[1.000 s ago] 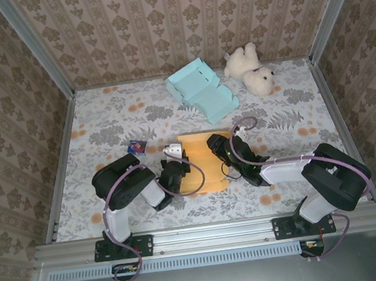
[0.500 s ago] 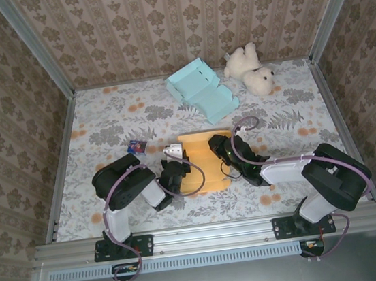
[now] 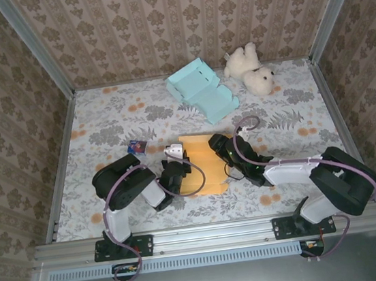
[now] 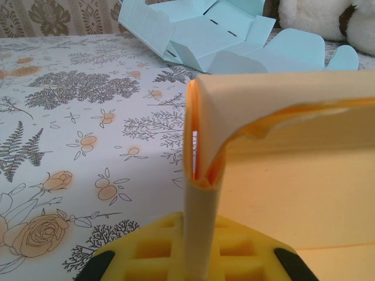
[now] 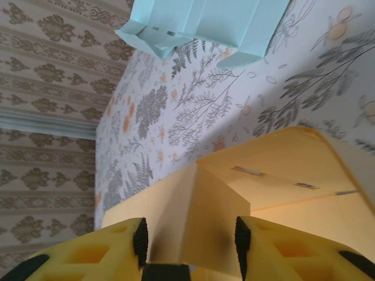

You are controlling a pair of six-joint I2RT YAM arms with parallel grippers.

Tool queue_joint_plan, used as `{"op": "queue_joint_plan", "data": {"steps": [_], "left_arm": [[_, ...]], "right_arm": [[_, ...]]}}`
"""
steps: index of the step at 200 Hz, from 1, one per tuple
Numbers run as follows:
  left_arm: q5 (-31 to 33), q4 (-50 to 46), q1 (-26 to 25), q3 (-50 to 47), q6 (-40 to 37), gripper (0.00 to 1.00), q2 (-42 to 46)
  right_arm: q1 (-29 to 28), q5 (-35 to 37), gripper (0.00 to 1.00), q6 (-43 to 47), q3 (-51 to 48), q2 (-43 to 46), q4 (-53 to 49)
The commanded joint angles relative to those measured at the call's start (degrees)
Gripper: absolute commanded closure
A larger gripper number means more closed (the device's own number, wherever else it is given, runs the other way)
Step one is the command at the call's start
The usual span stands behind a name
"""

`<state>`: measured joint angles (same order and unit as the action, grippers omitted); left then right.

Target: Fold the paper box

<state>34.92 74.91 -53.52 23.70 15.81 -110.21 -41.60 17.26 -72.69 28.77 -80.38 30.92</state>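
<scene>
Near the middle of the bench's near edge, we've got the yellow paper box (image 3: pixel 207 158) lying mostly flat on the floral bench (image 3: pixel 103 123), with a claw on either side of it. The left claw (image 3: pixel 182 170) sits at the sheet's left edge and it is clenched on the box: from the left wrist, a flap of the yellow box (image 4: pixel 293 193) stands upright, sandwiched right between the yellow foam pads (image 4: pixel 146 257) of the left claw (image 4: pixel 196 260), and the top of that flap curls over toward the right. Across the way, the right claw (image 3: pixel 216 142) is at the box's far right corner. From the right wrist, its pads (image 5: pixel 111 254) stand apart with a raised fold of the box (image 5: pixel 275 158) between them, and there's a shadowed gap beside one pad, so the right claw (image 5: pixel 190 249) looks released, not pinching.

Up toward the far edge, a pale blue box (image 3: pixel 203 92) lies part-folded near the middle, and a white teddy bear (image 3: pixel 251 69) is sprawled just beside it, toward the far right corner. A small dark packet (image 3: pixel 136 147) rests on the bench toward the left edge, near the left arm, apart from the yellow sheet.
</scene>
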Motion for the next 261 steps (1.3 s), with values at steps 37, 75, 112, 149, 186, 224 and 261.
{"op": "queue_joint_plan", "data": {"steps": [37,75,112,149,186,224,261], "left_arm": [[-0.7,-0.5,-0.4,0.0,0.0,1.00,-1.1],[-0.6,-0.5,-0.5,0.2,0.0,1.00,-1.2],[-0.4,-0.5,-0.5,0.1,0.1,1.00,-1.1],[-0.4,-0.4,-0.7,0.2,-0.1,1.00,-1.2],[-0.5,-0.5,-0.7,0.0,-0.4,1.00,-1.1],[-0.6,-0.4,-0.6,0.2,-0.4,1.00,-1.2],[-0.6,-0.4,-0.6,0.3,-0.4,1.00,-1.3]], "right_arm": [[0.2,4.9,0.48,12.3,-4.4,14.3,-14.5],[0.0,1.5,0.50,18.4,-5.4,17.2,-14.9],[-1.4,-2.7,0.52,21.8,-2.3,10.7,-13.5],[-1.6,-1.6,0.53,22.2,-1.4,2.2,-7.8],[-1.4,4.9,0.53,22.8,-1.7,1.1,-7.8],[-0.1,8.7,0.53,22.2,-2.3,-1.0,-10.0],[1.4,6.6,0.53,22.2,-2.4,-4.9,-7.3]]}}
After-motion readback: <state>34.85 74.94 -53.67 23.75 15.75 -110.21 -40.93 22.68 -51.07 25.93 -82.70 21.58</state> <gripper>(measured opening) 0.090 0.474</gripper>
